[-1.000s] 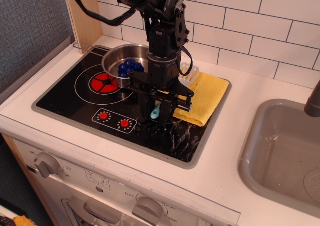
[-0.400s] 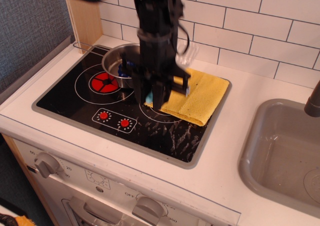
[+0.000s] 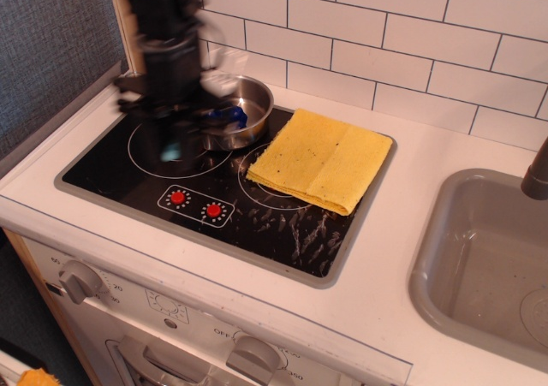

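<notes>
My gripper [image 3: 169, 151], blurred, grip unreadable, hangs left of the steel pot [image 3: 244, 112] | pale blue object [image 3: 172, 152] at its tip | yellow cloth [image 3: 324, 159] right of pot

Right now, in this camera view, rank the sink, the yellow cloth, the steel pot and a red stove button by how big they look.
1. Sink, though cut off by the frame edge and nearer the camera.
2. Yellow cloth.
3. Steel pot, partly hidden by the blurred arm.
4. Red stove button, clearly smallest.

arm [image 3: 167, 44] + gripper [image 3: 169, 142] motion-blurred, jaw state unreadable. arm hides left part of pot [image 3: 248, 103]. sink [image 3: 454, 266] cut off at right edge.
</notes>
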`<state>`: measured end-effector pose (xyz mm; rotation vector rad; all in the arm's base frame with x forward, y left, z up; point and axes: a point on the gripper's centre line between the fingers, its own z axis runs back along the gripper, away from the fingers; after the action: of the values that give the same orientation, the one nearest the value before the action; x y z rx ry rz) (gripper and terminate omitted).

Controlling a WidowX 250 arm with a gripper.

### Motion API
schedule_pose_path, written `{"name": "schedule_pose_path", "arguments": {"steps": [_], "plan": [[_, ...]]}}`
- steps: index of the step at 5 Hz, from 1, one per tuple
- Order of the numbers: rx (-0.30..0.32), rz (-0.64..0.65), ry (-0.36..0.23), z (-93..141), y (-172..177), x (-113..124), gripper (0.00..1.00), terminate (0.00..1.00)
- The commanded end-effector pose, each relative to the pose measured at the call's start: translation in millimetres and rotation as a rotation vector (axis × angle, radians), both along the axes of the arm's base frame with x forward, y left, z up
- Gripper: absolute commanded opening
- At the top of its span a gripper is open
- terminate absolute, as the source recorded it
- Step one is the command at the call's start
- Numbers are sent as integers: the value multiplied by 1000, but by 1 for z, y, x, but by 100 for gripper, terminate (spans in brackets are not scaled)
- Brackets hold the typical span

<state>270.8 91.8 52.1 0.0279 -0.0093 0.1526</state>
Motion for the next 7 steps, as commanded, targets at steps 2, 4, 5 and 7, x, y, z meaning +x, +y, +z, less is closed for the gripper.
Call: {"name": "schedule_pose_path", "arguments": {"steps": [2,4,5,7], "plan": [[41,-88,-40,-32,89,-16,0,0],[28,-87,-23,-36,82,-14,100,0],[31,-55,-43,-28,79,-16,100,0],[45,-28,-127,3,57,-18,100,0]]}}
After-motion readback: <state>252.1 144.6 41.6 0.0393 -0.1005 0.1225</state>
